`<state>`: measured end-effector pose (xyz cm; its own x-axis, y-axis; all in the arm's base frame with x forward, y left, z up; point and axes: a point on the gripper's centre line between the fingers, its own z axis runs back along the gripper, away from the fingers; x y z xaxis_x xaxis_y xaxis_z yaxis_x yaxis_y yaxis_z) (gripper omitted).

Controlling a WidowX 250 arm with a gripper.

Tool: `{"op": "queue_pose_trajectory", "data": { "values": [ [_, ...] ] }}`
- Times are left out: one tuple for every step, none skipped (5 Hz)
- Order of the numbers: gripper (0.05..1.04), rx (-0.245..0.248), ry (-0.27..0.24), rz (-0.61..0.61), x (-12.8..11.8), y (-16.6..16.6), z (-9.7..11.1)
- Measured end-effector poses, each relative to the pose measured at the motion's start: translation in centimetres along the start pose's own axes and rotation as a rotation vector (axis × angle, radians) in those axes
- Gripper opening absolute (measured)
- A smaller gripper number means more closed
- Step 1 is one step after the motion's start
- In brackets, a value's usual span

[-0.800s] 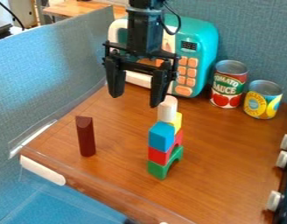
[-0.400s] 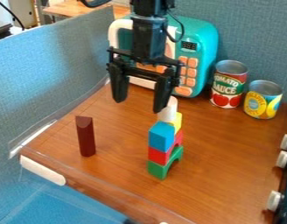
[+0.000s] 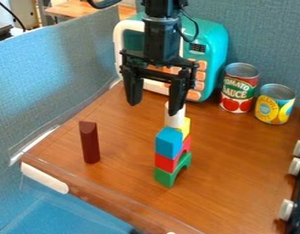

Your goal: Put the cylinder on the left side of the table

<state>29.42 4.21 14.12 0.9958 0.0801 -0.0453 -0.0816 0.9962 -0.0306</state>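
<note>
Upper centre: one gripper (image 3: 153, 109), spread wide, empty. Centre: one white cylinder (image 3: 174, 121) atop four coloured blocks (image 3: 168, 144). Left: one maroon block (image 3: 90, 145). Upper right: two cans (image 3: 238, 93).

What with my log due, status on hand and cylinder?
Hand open, empty, above table. White cylinder atop block stack. Dark red block standing at table's left, might crowd placement.

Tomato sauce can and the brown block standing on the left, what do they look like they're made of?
The tomato sauce can looks like metal in a printed label, going by its bare grey, ridged rim. The brown block is probably painted or stained wood, with an even, dull dark surface, though plastic can't be ruled out.
</note>
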Motion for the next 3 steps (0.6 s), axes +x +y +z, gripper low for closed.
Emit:
{"op": "queue_pose_trajectory", "data": {
  "values": [
    [1.001, -0.008, 0.010, 0.004, 1.1, -0.1, -1.0],
    [1.001, -0.032, 0.024, 0.019, 2.3, -0.3, -1.8],
    [1.001, -0.052, 0.032, 0.029, 3.1, -0.5, -2.2]
  ]
}}
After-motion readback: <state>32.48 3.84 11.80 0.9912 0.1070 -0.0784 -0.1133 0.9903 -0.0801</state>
